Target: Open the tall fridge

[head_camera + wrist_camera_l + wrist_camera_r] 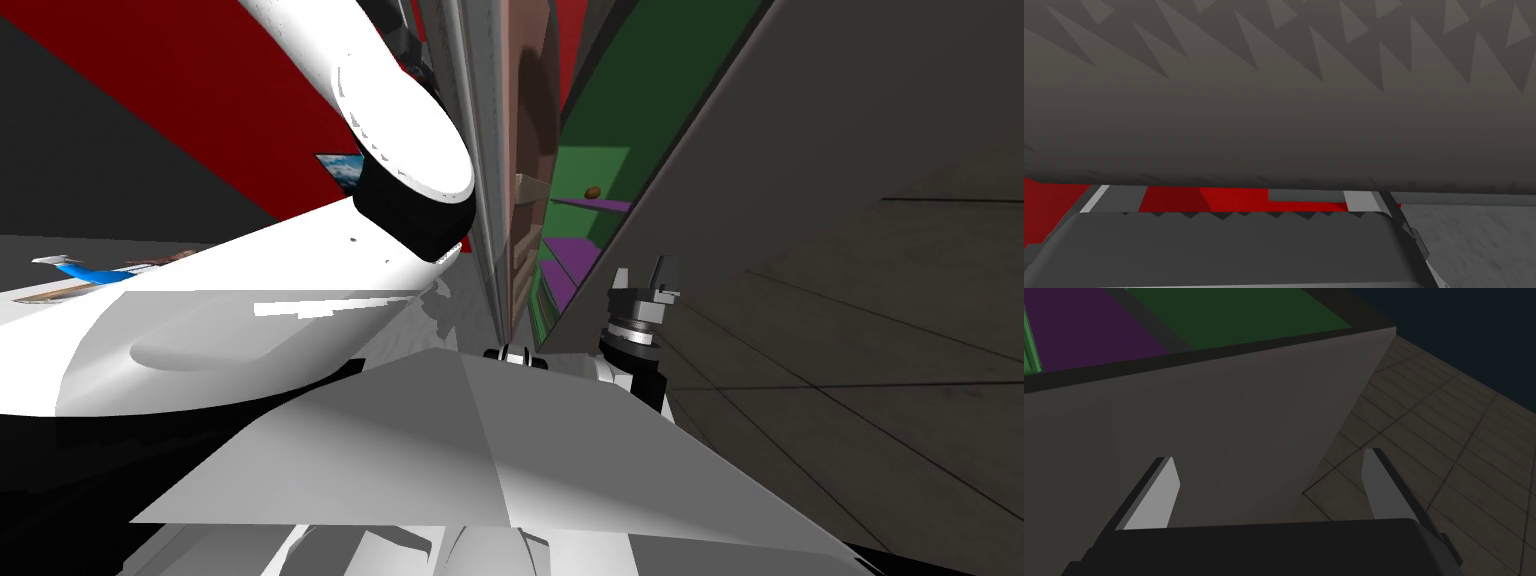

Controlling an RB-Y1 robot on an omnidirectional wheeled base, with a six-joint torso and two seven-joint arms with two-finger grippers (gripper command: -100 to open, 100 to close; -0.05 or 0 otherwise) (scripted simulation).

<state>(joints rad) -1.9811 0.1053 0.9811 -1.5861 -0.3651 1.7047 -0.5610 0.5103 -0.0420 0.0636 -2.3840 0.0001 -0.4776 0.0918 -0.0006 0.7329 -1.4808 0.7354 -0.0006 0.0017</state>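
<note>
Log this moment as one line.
fridge: ajar, green and purple shelves visible | right gripper: open, facing grey panel | left arm: raised by door edge

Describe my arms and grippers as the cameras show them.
The left arm is a white tube with a black joint band. The right wrist has silvery rings and a black segment. The right gripper has two thin light grey blade fingers on a dark box; the left gripper has the same dark box.

The left arm (400, 150) is reaching up toward twelve o'clock, white forearm bending at a dark joint; the right gripper (1269, 455) is hovering at three o'clock of the head view's centre, pointing toward twelve; its fingers (1156, 493) are standing apart, clasping nothing.
</note>
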